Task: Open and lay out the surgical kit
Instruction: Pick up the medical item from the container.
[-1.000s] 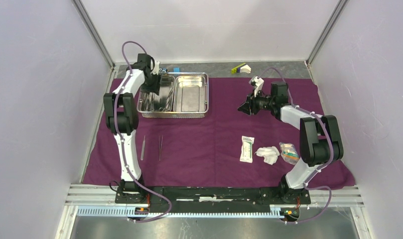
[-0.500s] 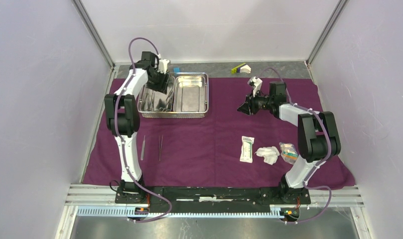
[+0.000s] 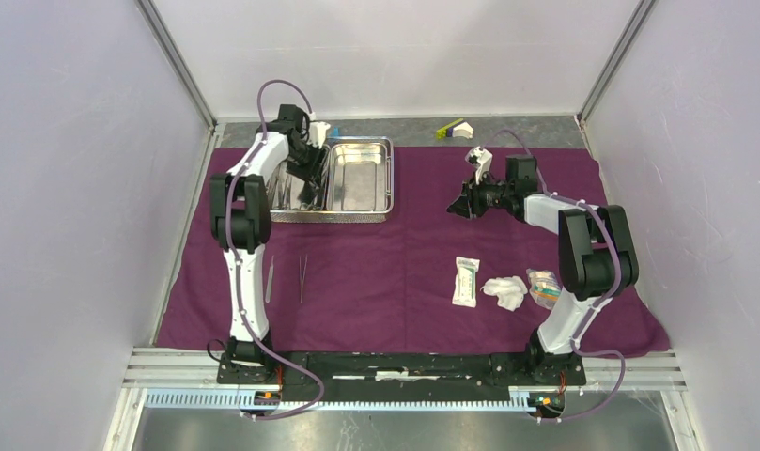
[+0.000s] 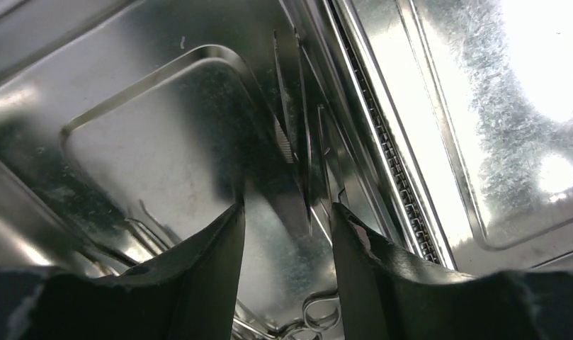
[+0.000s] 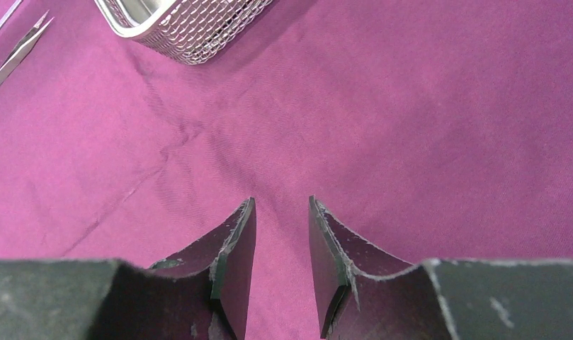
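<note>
In the left compartment of the shiny two-compartment steel tray (image 3: 357, 218), the left claw (image 4: 287, 212) hangs low with its fingers apart, clenched on nothing. A slim metal instrument (image 4: 287, 127) lies on the tray floor in line with the gap between them, and ring handles of forceps (image 4: 319, 319) show just below.

The right claw (image 5: 282, 205) hovers over the large dark purple cloth (image 3: 385, 272), well to the right of the tray. It is released too, with only bare fabric between its fingers.

The task looks still short of its middle. The cloth is spread flat over the desk and the tray sits at its far left. Two slim metal tweezers (image 3: 270, 279) lie side by side on the cloth near the left arm. Near the right arm, a flat white packet (image 3: 466, 281), a crumpled wad of white gauze (image 3: 505, 291) and a small clear packet (image 3: 545, 287) are set out in a row.

What appears left is the tray's left compartment: the instruments lying there have yet to be lifted out and placed beside the tweezers. Nothing shows in the right compartment.
</note>
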Action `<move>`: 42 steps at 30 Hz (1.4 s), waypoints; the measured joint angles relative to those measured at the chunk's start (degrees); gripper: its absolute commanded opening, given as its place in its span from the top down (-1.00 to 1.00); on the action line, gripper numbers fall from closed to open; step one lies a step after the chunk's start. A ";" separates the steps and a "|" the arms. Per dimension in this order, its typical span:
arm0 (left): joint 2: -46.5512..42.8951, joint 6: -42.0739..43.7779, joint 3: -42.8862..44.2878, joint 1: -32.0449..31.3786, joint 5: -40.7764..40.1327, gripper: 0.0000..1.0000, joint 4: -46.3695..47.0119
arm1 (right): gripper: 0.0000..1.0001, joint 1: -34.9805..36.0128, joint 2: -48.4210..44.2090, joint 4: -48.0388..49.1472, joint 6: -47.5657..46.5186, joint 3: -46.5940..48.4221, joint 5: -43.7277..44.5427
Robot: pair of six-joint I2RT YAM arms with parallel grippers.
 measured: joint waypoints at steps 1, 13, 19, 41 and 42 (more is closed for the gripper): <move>0.48 0.04 0.13 -0.13 -0.13 -0.05 -0.02 | 0.22 0.00 0.04 0.02 -0.02 0.02 -0.02; 1.01 0.48 0.63 -1.90 -2.93 0.41 -0.74 | 0.23 -0.55 1.66 -0.39 -0.39 0.15 -1.38; 1.07 0.46 0.57 -2.27 -4.90 0.67 -0.79 | 0.24 -0.92 1.66 -0.39 -0.35 0.15 -2.01; -3.15 0.44 -5.49 -1.11 -6.36 0.95 1.27 | 0.31 -1.11 -4.26 2.43 3.23 -1.05 -1.79; -3.93 0.46 -6.19 -0.81 -6.36 0.95 1.27 | 0.31 -1.05 -4.72 2.64 3.30 -1.07 -1.64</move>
